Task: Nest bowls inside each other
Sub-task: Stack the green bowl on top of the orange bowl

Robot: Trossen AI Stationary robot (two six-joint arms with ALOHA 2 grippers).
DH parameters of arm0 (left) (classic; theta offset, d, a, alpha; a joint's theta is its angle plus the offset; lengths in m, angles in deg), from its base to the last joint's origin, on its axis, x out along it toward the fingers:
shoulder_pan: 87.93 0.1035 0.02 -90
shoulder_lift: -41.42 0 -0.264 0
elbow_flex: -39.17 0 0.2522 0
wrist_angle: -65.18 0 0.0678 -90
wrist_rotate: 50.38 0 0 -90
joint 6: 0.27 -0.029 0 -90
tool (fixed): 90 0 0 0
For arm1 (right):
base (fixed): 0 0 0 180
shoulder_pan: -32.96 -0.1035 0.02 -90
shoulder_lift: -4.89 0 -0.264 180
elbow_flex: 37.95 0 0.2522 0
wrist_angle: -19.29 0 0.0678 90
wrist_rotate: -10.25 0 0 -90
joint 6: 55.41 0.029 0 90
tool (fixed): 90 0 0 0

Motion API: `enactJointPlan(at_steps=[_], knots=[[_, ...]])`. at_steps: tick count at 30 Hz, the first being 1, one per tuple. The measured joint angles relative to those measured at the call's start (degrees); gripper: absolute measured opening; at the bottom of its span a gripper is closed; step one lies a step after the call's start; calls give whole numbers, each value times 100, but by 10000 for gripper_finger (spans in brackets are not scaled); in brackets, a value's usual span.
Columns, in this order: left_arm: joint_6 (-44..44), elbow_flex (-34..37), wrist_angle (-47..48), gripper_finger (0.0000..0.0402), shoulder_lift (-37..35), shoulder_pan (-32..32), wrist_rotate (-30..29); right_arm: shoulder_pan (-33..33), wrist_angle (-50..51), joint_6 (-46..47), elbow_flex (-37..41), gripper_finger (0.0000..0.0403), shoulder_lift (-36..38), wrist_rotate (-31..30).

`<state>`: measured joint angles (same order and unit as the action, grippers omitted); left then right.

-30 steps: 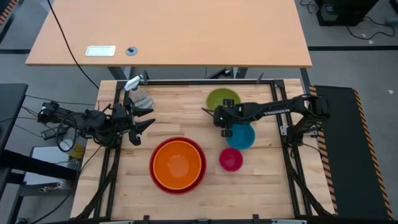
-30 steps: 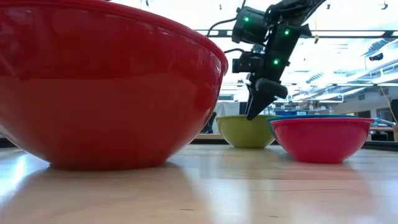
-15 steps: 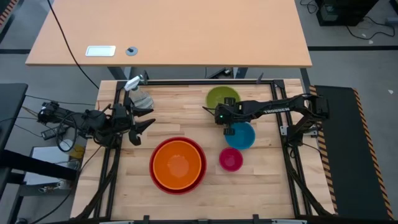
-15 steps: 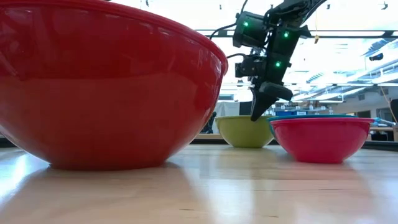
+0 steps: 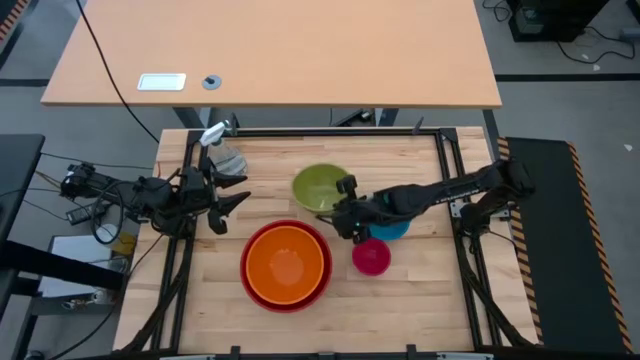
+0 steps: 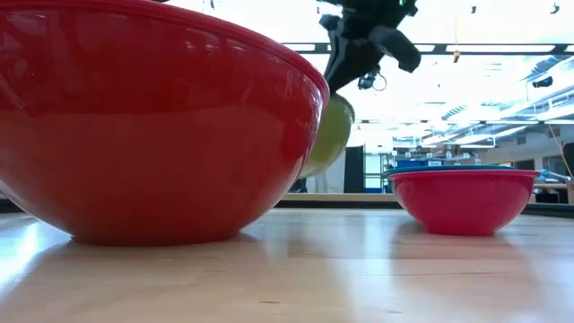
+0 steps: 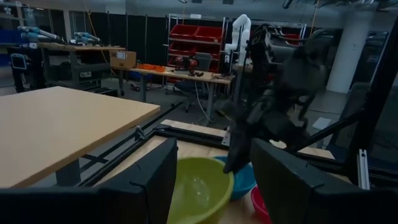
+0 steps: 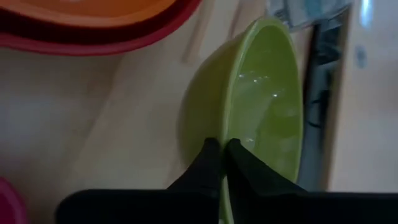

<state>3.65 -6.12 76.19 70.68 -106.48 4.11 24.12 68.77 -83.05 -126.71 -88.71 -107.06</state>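
My right gripper (image 5: 340, 208) is shut on the olive green bowl (image 5: 318, 187), which hangs tilted above the table between the blue bowl (image 5: 392, 230) and the red bowl (image 5: 252, 290). The orange bowl (image 5: 286, 262) sits nested inside the red one. The pink bowl (image 5: 371, 257) rests on its base near the front. The right arm partly covers the blue bowl. At the table's left side, my left gripper (image 7: 211, 186) waits open and level, with nothing between its fingers. My right gripper pinches the green bowl's rim (image 8: 226, 127) on the side toward the table's right, with one finger inside the bowl and one outside. The fingers (image 8: 210, 158) slant down from the right. The bowl (image 6: 330, 135) is lifted clear and tilted.
A clear spray bottle (image 5: 222, 150) with a white trigger stands at the far left of the table. A dark metal frame (image 5: 330, 131) borders the table. Bare wood lies along the near edge, in front of the red and pink bowls.
My right gripper has taken hold of the green bowl at its rim. It has risen and swung toward the table's left and near edges, rolling as it went. The bowl has lifted off the far side of the table, tipped, and now hangs close to the red bowl.
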Motion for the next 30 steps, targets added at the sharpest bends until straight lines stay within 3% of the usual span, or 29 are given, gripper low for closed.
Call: enactJointPlan(at_steps=[5,10,15,17,22,30], knots=[[-2,0,-1,208,0,0,0,-301,-16,-148,-335,12,-2,-485],[-7,0,0,208,1,6,-98,-723,-774,-690,-478,10,-2,141],[47,0,-1,208,77,149,-248,-1090,-1687,-1294,-478,9,-71,496],[115,0,12,208,128,207,-247,-1164,-1629,-1291,-469,9,-140,537],[259,4,21,208,219,264,-245,-1092,-1123,-740,-465,10,-338,188],[484,4,108,208,275,254,-44,-494,231,797,-459,62,-380,837]])
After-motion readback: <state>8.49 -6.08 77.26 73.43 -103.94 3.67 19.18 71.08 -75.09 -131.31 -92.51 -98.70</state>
